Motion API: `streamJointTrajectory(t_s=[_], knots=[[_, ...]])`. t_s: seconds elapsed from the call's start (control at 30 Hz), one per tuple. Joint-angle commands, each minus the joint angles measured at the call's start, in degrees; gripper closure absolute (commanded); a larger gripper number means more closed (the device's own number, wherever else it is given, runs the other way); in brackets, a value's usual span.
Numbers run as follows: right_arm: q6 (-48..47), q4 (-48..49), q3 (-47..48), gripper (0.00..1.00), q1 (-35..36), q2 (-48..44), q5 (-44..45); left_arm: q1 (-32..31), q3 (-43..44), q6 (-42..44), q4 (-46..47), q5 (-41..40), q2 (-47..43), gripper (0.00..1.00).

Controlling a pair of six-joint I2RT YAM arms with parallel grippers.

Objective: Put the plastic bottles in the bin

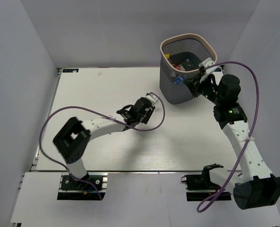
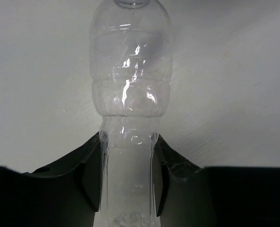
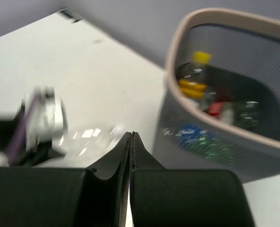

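L claw [image 2: 128, 163] gripping bottle [image 2: 130, 80], R claw [image 3: 131, 142] closed nr bin [image 3: 215, 161]

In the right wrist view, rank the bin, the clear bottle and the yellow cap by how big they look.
1. bin
2. clear bottle, blurred, so only roughly
3. yellow cap, inside the bin and farther from the camera

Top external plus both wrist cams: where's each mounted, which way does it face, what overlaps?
Top external: above and behind, looking down at table, bin, left arm, right arm.
Left wrist: on left arm, looking along left gripper, shut on a clear bottle, table behind.
Right wrist: on right arm, looking past the shut right gripper toward the bin, bottles inside.
Shared: top external and right wrist both show bin and left gripper.
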Motion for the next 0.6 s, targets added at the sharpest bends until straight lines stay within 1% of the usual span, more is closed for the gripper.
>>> streamJointTrajectory(t_s=[0.0,0.03,0.07,0.1,0.13,0.17,0.2,0.23,0.27,0.3,0.33,0.37,0.4,0.47,0.5,0.53,0.57], knots=[[-1.1,-4.3,-2.7,1.0,-0.7,-3.6,-14.8,-0.1,4.5,-1.7,3.7,-0.1,-15.0,1.0],[-2.2,-5.8,-3.8,1.0,-0.7,-3.7,-16.0,-0.1,5.1,-1.0,4.8,1.3,-19.6,1.0],[-5.6,-9.1,-5.4,1.0,-0.7,-4.6,-17.5,-0.1,6.9,-1.0,5.4,1.9,-21.2,1.0],[-7.1,-10.0,-6.1,1.0,-0.8,-5.1,-21.0,-0.1,8.4,-0.3,5.4,3.7,-22.4,1.0],[-10.7,-11.6,-8.3,0.92,-0.9,-6.4,-22.0,0.5,11.8,-0.3,5.4,4.8,-22.9,1.0],[-12.0,-12.6,-10.3,0.77,-0.9,-6.7,-24.0,0.5,13.5,-0.3,6.0,5.8,-22.9,1.0],[-13.8,-13.3,-12.2,0.66,-0.9,-7.3,-25.8,0.5,16.8,0.2,6.9,7.2,-22.9,1.0],[-15.7,-14.7,-12.9,0.61,-0.8,-7.9,-27.7,0.5,18.2,0.2,7.6,7.8,-21.9,1.0],[-24.6,-20.8,-13.8,0.59,-0.7,-7.7,-29.3,1.0,19.5,-0.8,8.7,8.7,-20.1,1.0],[-27.9,-23.4,-14.0,0.63,-0.4,-7.5,-30.5,1.0,20.7,-0.8,10.2,11.2,-19.0,1.0],[-33.2,-25.6,-14.2,0.71,-0.2,-7.0,-33.0,1.0,23.6,-1.9,12.6,11.9,-17.6,1.0],[-36.6,-30.9,-14.5,0.93,-0.2,-5.7,-33.5,1.0,25.5,-2.4,13.6,12.8,-15.8,1.0],[-38.9,-32.0,-15.5,1.0,0.0,-4.6,-33.0,1.0,29.5,-2.5,14.9,15.1,-11.8,1.0],[-40.3,-34.0,-16.6,1.0,0.1,-3.1,-32.2,1.0,33.7,-4.3,16.6,17.6,-7.5,1.0],[-41.4,-34.2,-17.5,1.0,0.3,-2.7,-31.7,1.0,37.5,-5.2,17.7,18.3,-5.4,1.0],[-42.0,-34.3,-18.2,1.0,0.5,-2.9,-30.3,1.0,39.4,-6.5,19.9,18.9,-1.4,1.0],[-42.0,-34.4,-18.5,1.0,0.6,-2.7,-30.0,1.0,41.0,-7.0,21.4,18.9,0.4,0.99]])
